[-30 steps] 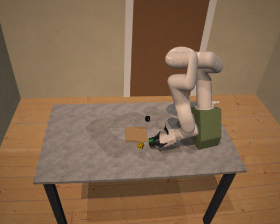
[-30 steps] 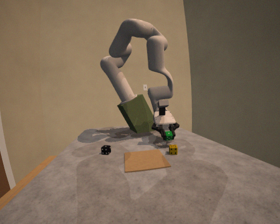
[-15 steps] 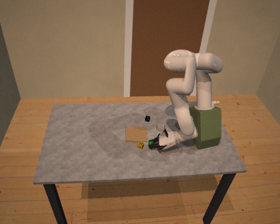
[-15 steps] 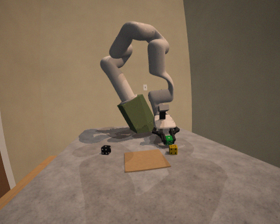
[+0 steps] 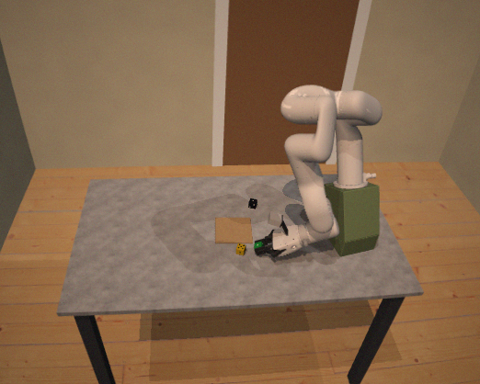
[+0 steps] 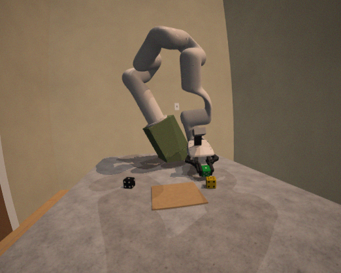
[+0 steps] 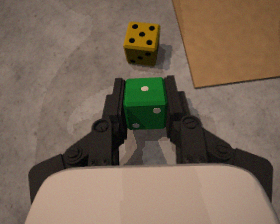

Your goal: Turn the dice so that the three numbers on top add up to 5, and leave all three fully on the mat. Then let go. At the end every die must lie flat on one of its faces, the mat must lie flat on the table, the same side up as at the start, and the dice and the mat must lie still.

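Note:
My gripper (image 7: 145, 90) is shut on a green die (image 7: 144, 103) and holds it low over the table, just off the brown mat (image 5: 234, 230). In the wrist view the die's upper face shows one pip and its near face two. The gripper also shows in the top view (image 5: 262, 246) and the exterior view (image 6: 205, 170). A yellow die (image 7: 141, 43) lies on the table just ahead of the green one, beside the mat's corner, with five pips on top. A black die (image 5: 252, 203) lies on the table off the mat's far side. The mat (image 6: 177, 195) lies flat with nothing on it.
The arm's green base block (image 5: 354, 217) stands on the table right behind the gripper. The table's right edge is beyond it.

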